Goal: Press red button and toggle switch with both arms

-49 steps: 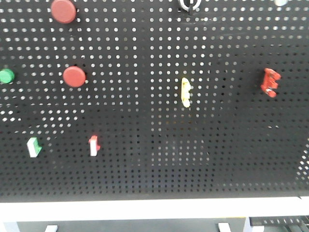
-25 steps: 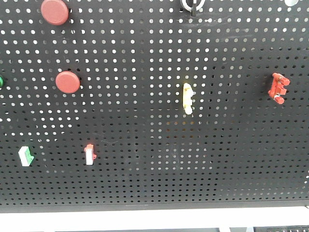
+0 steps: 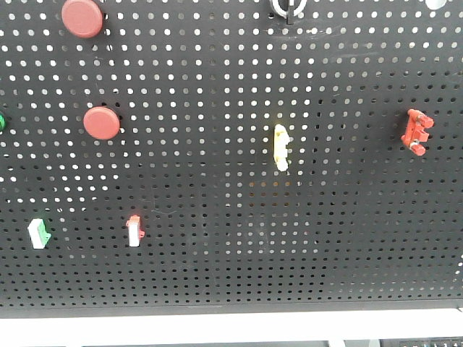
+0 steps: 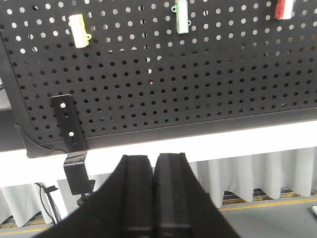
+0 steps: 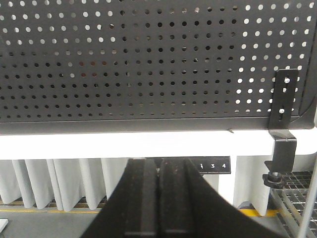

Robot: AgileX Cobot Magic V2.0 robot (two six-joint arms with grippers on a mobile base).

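Observation:
A black pegboard (image 3: 231, 238) fills the front view. It carries two round red buttons, one at the top left (image 3: 82, 17) and one lower (image 3: 101, 123). A yellow toggle switch (image 3: 281, 147) sits mid-board and a red switch (image 3: 417, 131) at the right. No arm shows in the front view. My left gripper (image 4: 154, 157) is shut and empty, below the board's lower edge. My right gripper (image 5: 158, 161) is shut and empty, also below the board's lower edge.
A green-white rocker (image 3: 39, 233) and a red-white rocker (image 3: 134, 230) sit low on the left. A white ring with a black middle (image 3: 287, 7) is at the top. Metal brackets (image 4: 69, 134) (image 5: 285, 99) clamp the board to a white table edge (image 3: 231, 329). White curtains hang below.
Since one second ago the front view has shifted, so the board's parts sit slightly lower and look sharper. Nothing has changed in the last half second.

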